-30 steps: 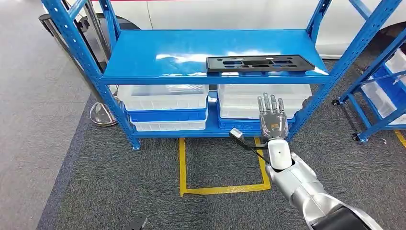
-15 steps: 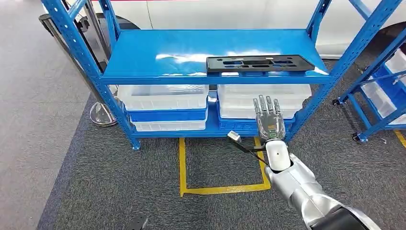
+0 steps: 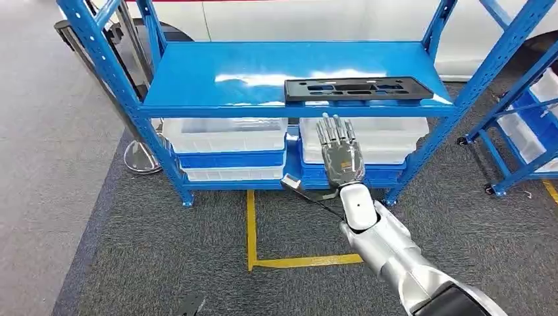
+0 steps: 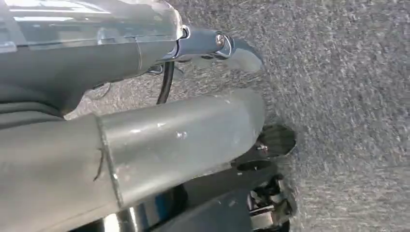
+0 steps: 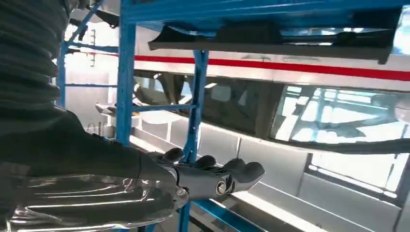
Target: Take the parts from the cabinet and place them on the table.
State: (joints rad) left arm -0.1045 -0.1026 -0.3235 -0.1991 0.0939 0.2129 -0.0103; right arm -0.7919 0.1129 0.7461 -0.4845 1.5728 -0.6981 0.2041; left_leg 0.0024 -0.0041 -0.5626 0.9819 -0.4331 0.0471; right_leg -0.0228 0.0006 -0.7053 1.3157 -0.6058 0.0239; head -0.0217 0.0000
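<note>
A blue rack (image 3: 197, 105) stands on grey carpet (image 3: 131, 263), its upper shelf (image 3: 250, 69) bare but for one long black part (image 3: 358, 87) lying flat near the front edge, toward the right post. Below, clear bins (image 3: 227, 135) sit side by side on the lower shelf. Yellow tape (image 3: 251, 230) marks a square on the floor in front. The right hand (image 3: 341, 155) is raised in front of the rack, fingers straight and slightly spread, holding nothing — it hangs below the shelf edge, just under the part's left end and not touching it. From the right wrist view the hand (image 5: 212, 179) reaches out flat under the shelf, with the part (image 5: 270, 41) seen from beneath, overhanging the shelf front above the fingertips. The left hand (image 4: 145, 48) shows in its wrist view over carpet; whether its fingers are spread or curled I cannot tell. No writing or label can be read on the part, the bins or the rack — a white vehicle with a red stripe (image 5: 300, 67) lies behind.
</note>
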